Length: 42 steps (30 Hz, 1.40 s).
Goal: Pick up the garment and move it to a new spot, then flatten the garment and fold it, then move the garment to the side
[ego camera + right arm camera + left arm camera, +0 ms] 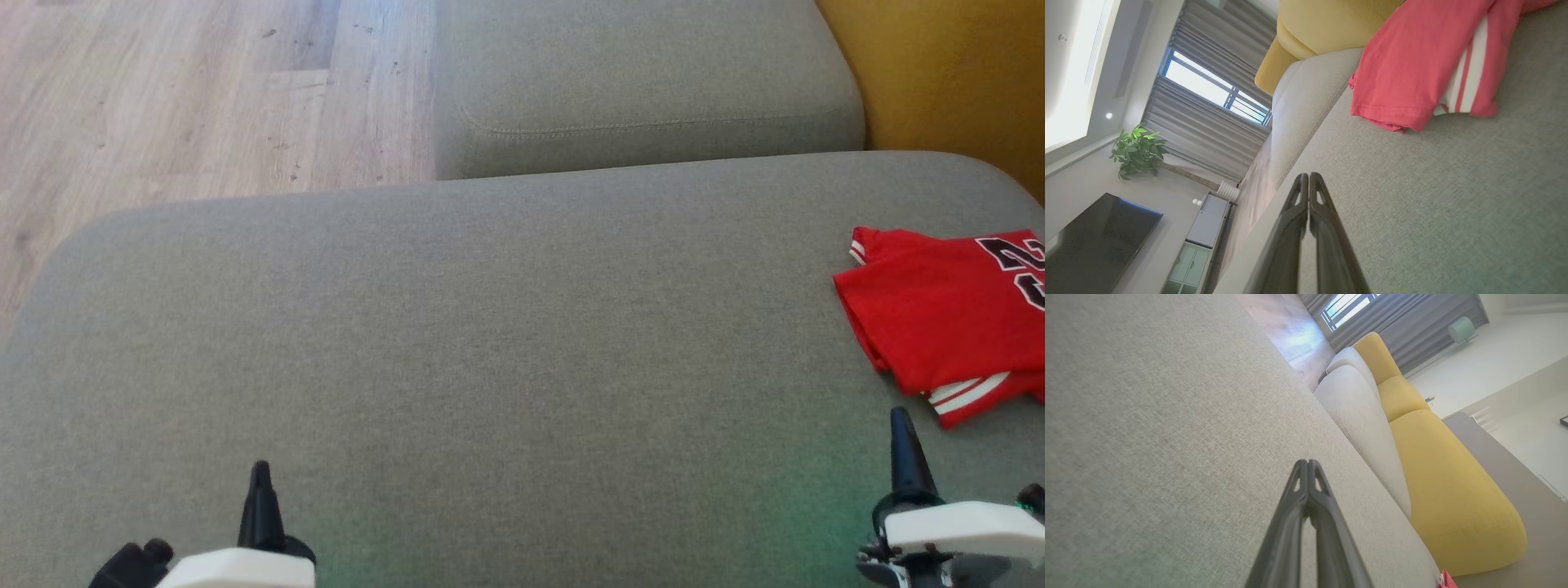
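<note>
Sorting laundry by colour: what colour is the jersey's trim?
Striped white and red trim on the red jersey; right wrist view shows it best.

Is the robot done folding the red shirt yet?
It looks done. The red garment lies folded at the right edge of the grey cushion. Nothing is in hand: the left gripper and right gripper are shut and empty, apart from it. Nothing looks left.
</note>
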Available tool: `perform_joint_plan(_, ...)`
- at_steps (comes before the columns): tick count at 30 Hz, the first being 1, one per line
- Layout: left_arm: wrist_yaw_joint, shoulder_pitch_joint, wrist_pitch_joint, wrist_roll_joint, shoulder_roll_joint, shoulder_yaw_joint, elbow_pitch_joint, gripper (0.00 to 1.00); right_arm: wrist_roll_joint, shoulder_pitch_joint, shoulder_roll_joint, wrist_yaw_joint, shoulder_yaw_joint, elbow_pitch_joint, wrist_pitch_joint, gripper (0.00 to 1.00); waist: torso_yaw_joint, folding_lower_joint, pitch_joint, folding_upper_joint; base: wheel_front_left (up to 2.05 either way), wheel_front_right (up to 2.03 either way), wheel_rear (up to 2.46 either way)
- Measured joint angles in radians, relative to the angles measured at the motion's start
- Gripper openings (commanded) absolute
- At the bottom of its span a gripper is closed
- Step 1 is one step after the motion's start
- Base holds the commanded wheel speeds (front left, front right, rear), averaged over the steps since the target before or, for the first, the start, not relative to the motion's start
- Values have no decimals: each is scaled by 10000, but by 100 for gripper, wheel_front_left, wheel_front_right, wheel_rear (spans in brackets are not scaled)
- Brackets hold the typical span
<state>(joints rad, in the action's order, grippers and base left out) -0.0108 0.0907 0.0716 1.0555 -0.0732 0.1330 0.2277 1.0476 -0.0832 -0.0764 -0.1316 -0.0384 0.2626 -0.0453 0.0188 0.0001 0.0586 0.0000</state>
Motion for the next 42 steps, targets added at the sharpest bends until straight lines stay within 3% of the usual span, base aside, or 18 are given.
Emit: perform_joint_plan(42,-884,-1096,-1158,4644,10,-1346,341,0,4439,969,163,2,-671,94,1164,0,-151,-1,-498,0,0,0,0)
